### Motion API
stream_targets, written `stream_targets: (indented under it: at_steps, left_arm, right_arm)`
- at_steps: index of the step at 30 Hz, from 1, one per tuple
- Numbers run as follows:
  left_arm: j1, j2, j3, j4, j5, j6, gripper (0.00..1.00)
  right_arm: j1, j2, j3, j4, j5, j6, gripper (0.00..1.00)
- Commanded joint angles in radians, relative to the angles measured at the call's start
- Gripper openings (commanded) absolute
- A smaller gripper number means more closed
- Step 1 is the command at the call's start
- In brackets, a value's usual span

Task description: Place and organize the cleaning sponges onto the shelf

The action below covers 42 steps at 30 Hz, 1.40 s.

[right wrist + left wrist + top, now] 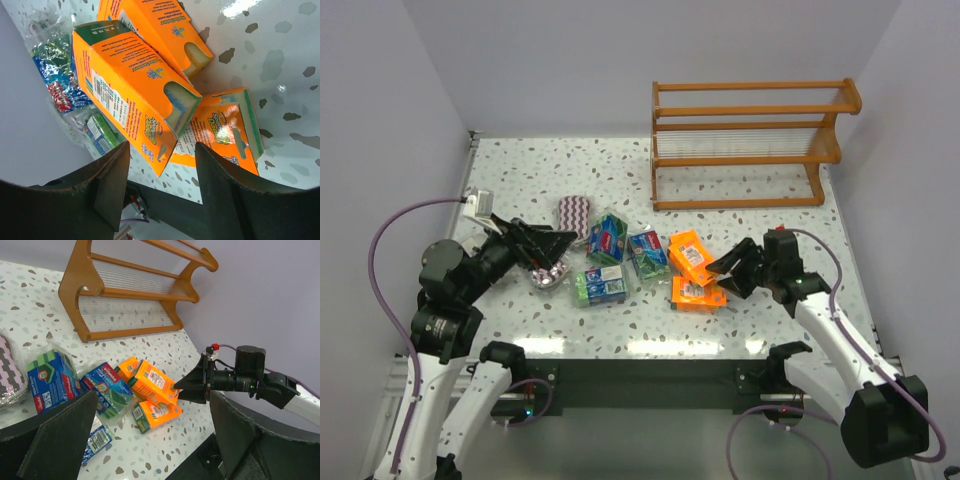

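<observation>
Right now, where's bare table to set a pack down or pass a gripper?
Free: far-left table beside the shelf; the strip between the shelf and the orange packs; the near edge. Crowded: the centre, packs bunched between the left gripper and the right gripper.

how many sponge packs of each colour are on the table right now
bright orange cardboard packs: 3
blue-green plastic-wrapped packs: 3
purple-white zigzag pads in clear bags: 2 visible, one partly under the left gripper
total: 8 visible

A speckled white table (650, 335) stands between plain lavender walls (550, 70).
</observation>
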Motion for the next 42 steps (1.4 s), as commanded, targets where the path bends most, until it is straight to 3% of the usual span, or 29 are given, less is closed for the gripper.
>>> stream_targets:
  at_steps: [1, 6, 13, 22, 35, 42]
  left_arm:
    - [-0.002, -0.007, -0.009, -0.002, -0.008, 0.011, 1.0]
    - [-0.002, -0.009, -0.019, 0.006, -0.006, 0.005, 1.0]
    - [-0.004, -0.013, -0.024, 0.01, -0.009, -0.001, 1.0]
    - [-0.002, -0.015, -0.019, 0.004, -0.014, 0.011, 1.0]
    - [-0.004, -0.029, -0.026, -0.004, -0.025, 0.002, 1.0]
    - [-0.002, -0.019, -0.012, 0.004, -0.025, 0.0, 1.0]
  right_arm:
    - [0.0, -0.03, 0.025, -0.014, -0.018, -0.001, 0.58]
    - [0.0, -0.021, 0.018, -0.002, -0.036, -0.001, 0.56]
    - [0.0, 0.049, -0.015, 0.125, -0.085, 0.033, 0.4]
    - [-0.018, 0.074, 0.018, 0.136, -0.1, 0.039, 0.0]
    - [-0.101, 0.016, 0.09, 0.228, -0.254, 0.155, 0.0]
    - [-0.133, 0.049, 0.145, 0.427, -0.321, 0.28, 0.0]
